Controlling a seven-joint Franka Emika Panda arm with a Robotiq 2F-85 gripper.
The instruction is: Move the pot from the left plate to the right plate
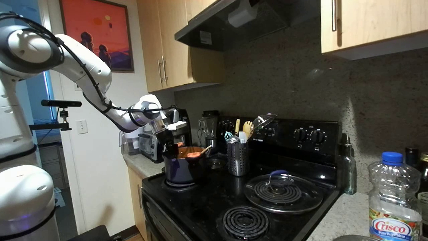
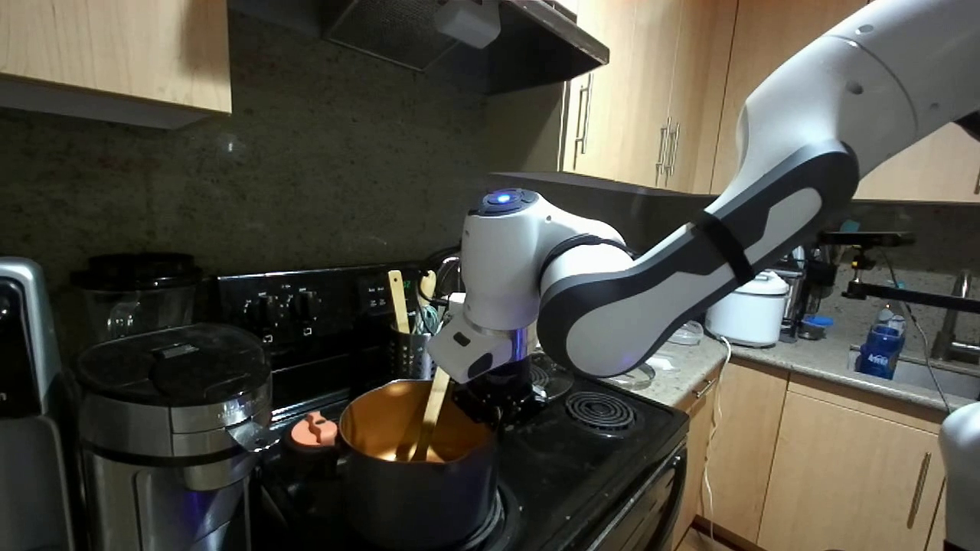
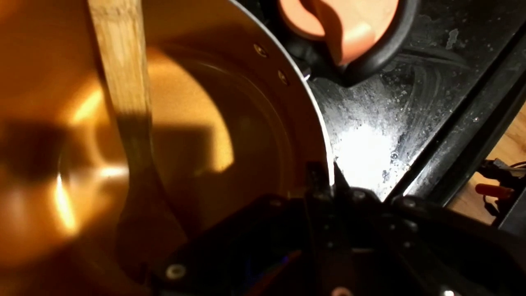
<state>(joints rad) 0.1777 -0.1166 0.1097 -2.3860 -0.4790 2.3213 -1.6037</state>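
Looking at large dark cylindrical cooking pot (image 2: pixel 413 497): shiny orange-copper inside, thin pale rim, upright. Sitting on round black coil burner (image 1: pixel 180 184), 9 o'clock from perforated steel utensil holder (image 1: pixel 238 162) in an exterior view. Holding slim wooden spatula (image 3: pixel 125 74), tilted. Clamped at rim between black fingers (image 3: pixel 317 185), one inside, one outside, 4 o'clock in the wrist view. Only there: round rivets (image 3: pixel 260 50) on inner wall. Only in an exterior view: clear plastic bottle with blue cap (image 1: pixel 394 187), 4 o'clock.

White arm (image 1: pixel 89 72) bent and outstretched, wrist (image 2: pixel 501 275) tilted downward, black end effector (image 3: pixel 331 176) clamped nearly closed
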